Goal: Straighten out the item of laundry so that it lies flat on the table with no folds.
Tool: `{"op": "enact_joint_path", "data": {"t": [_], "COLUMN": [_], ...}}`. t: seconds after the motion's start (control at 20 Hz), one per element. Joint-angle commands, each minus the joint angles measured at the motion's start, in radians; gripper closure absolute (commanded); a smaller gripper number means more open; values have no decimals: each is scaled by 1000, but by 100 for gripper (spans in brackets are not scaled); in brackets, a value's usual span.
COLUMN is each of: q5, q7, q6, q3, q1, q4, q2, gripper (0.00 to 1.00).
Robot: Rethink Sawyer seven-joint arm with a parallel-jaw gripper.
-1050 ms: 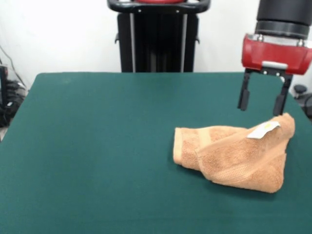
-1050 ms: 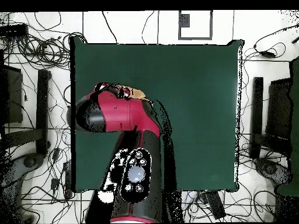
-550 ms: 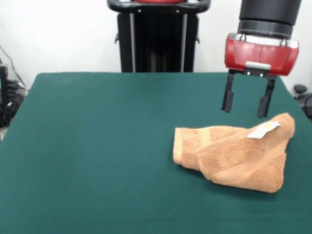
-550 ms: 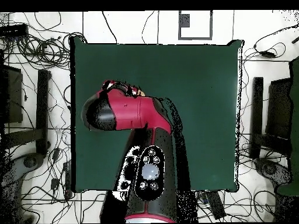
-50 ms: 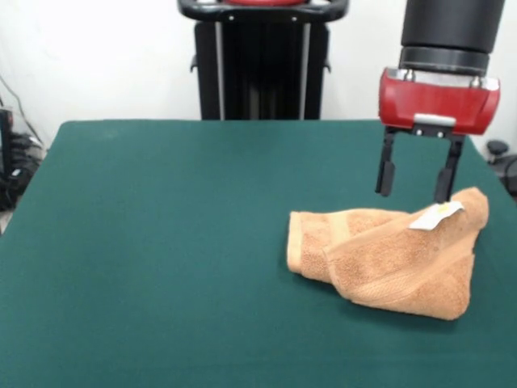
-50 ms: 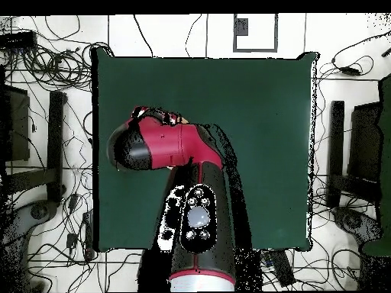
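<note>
Right now I have the gripper [image 5: 413,179] hanging well above the towel [image 5: 392,255], its two dark fingers [image 5: 385,175] spread wide with nothing between them; I would keep them open like that so they can straddle a raised fold when I bring them down. From the front view the towel sits on the right part of the green tabletop [image 5: 161,242], bunched into a thick wedge; one layer is folded over another, a rolled end points toward the middle of the tabletop, and the far right corner peaks upward with the white tag [image 5: 436,215] lying on it. One finger lines up with that tag in this view, though well above it, so I judge the peaked corner is the intended grasp; it is the highest and most exposed part of the cloth, and pulling it outward should open the top fold. In the overhead view the arm [image 6: 172,145] covers nearly all of the towel; only a sliver of tan shows past the wrist, so I cannot read the folds from there and must rely on the front view. The job is far from done, since no part of the cloth lies in a single flat layer; my worry is that a pinch through both layers would drag the whole bundle instead of unfolding it.
</note>
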Motion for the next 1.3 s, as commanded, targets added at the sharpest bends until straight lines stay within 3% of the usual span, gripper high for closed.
{"op": "enact_joint_path", "data": {"t": [0.05,0.6,1.3], "q5": [-70,-146,-207], "q7": [-110,-188,-161], "q6": [25,124,152], "q3": [188,294,340], "q1": [-64,-168,-209], "q4": [141,154,153], "q2": [60,33,27], "gripper": [0,0,0]}}
